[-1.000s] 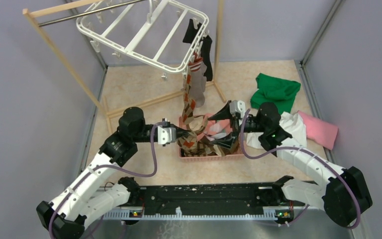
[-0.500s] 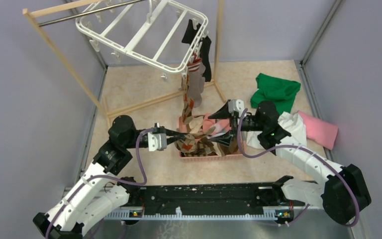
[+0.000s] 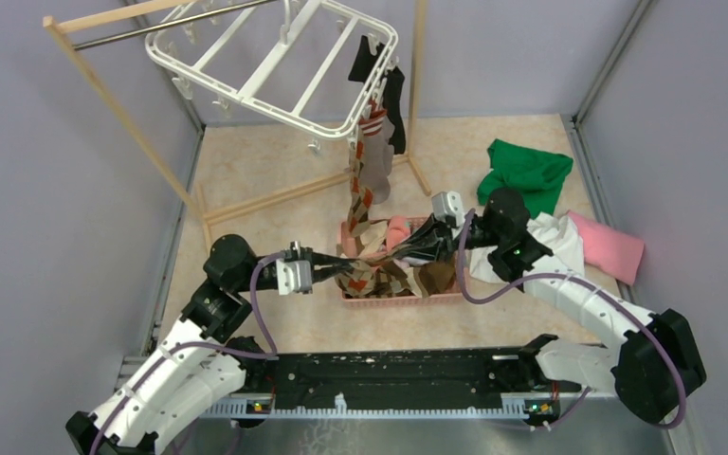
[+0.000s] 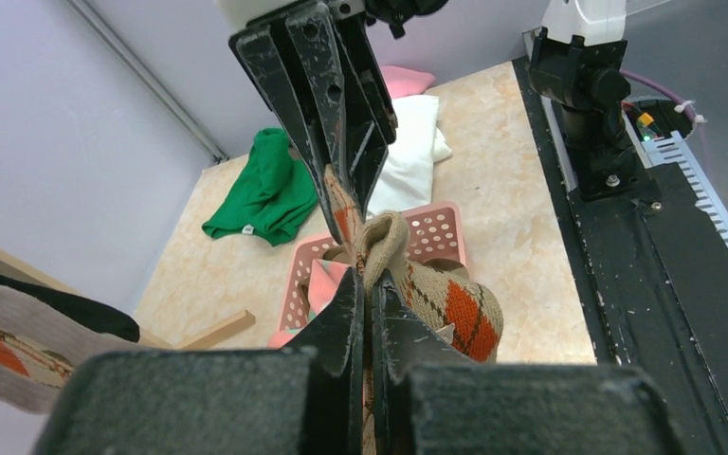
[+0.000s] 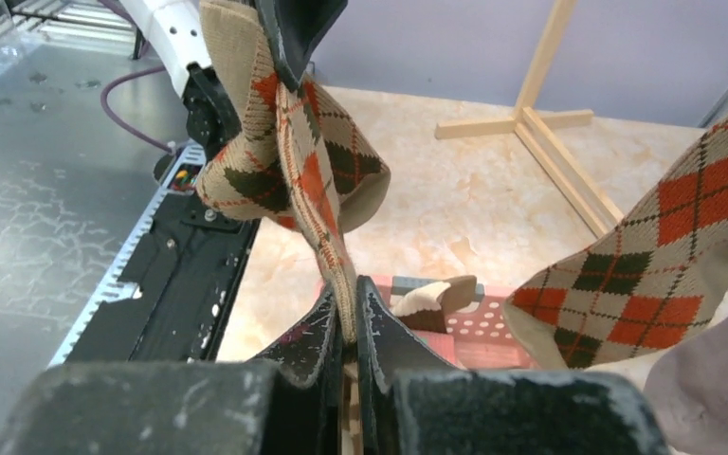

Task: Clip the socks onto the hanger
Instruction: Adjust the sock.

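Left fingers [image 4: 339,322] and right fingers [image 5: 315,334] are both clenched on one argyle sock [image 5: 289,142], pinched at their tips and stretched between them above the pink basket [image 3: 400,297].

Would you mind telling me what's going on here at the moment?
Both arms are holding one brown argyle sock between them above the pink basket. The left arm's fingers and the right arm's fingers are each shut on it. A few socks already hang clipped at one corner of the white hanger; this one isn't clipped yet.
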### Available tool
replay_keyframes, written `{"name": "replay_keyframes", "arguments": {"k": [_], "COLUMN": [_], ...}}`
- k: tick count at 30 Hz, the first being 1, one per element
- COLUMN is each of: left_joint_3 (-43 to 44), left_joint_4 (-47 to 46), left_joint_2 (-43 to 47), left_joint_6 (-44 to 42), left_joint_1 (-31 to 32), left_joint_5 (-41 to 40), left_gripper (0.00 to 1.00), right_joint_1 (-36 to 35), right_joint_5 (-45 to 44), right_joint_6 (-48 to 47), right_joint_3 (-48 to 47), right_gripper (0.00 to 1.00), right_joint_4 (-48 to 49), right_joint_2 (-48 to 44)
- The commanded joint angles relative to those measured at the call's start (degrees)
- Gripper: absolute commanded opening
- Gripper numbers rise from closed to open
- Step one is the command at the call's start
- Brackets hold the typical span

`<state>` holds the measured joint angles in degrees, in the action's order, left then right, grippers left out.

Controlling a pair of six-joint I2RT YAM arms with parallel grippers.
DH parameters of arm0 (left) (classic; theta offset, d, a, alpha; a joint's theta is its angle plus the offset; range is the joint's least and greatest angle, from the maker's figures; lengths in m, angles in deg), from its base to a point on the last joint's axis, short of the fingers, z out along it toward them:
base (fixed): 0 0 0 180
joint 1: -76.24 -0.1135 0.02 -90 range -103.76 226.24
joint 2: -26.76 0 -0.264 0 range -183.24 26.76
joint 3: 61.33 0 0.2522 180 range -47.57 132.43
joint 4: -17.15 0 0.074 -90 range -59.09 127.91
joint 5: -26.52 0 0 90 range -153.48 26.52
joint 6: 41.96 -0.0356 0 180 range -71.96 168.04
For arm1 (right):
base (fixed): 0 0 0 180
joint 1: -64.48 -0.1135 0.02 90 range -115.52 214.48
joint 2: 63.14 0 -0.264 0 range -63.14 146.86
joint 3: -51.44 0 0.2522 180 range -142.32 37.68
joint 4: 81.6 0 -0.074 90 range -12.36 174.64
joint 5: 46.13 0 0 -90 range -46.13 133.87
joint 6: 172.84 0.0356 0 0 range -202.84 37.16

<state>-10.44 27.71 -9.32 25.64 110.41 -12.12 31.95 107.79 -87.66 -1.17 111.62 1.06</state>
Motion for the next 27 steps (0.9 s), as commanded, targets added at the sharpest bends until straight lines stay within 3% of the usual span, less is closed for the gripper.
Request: {"name": "replay_keyframes", "arguments": {"k": [1, 2, 3, 6, 7, 11, 14, 17, 22, 27], "left_joint_3": [-2.38, -3.04, -3.72, -5.27, -5.61, -3.44, 0.38, 1.89, 1.16, 1.69], "left_joint_4": [-4.55, -4.36, -3.92, -1.45, -0.37, 5.36, 7.53, 4.71, -7.34, -11.60], "left_joint_2": [1.38, 1.62, 1.89, 3.25, 3.75, 3.86, 2.03, -0.18, -4.39, -8.67], "left_joint_6": [1.76, 1.94, 2.15, 3.36, 3.83, 8.17, 11.38, 16.59, 28.29, 28.47], "left_joint_1": [0.13, 0.12, 0.17, 0.16, 0.14, 0.18, 0.17, 0.18, 0.14, 0.16], "left_joint_5": [-1.12, -2.04, -3.48, -9.92, -12.53, -23.32, -25.25, -23.63, -22.31, -20.21], "left_gripper": [0.00, 0.00, 0.08, 0.47, 0.55, 0.78, 0.90, 0.96, 0.95, 0.87], "right_joint_1": [-0.26, -0.01, 0.13, 0.47, 0.51, 0.59, 0.57, 0.57, 0.48, -0.44], "right_joint_5": [2.16, 2.20, 2.32, 0.87, -0.18, -5.37, -9.21, -11.09, -11.14, -13.99], "right_joint_6": [-8.19, -9.70, -11.50, -21.75, -25.90, -40.01, -43.49, -43.28, -41.31, -44.71], "right_joint_3": [-6.29, -7.43, -8.70, -14.85, -17.47, -27.91, -34.74, -40.47, -43.37, -43.77], "right_gripper": [0.00, 0.00, 0.00, 0.00, 0.00, 0.00, 0.00, 0.00, 0.00, 0.00], "right_joint_4": [-9.73, -12.06, -15.08, -31.85, -37.81, -57.97, -67.69, -73.20, -73.77, -75.14], "right_joint_2": [0.12, 0.27, 0.52, 1.72, 2.31, 5.49, 9.19, 13.09, 15.71, 15.09]}}
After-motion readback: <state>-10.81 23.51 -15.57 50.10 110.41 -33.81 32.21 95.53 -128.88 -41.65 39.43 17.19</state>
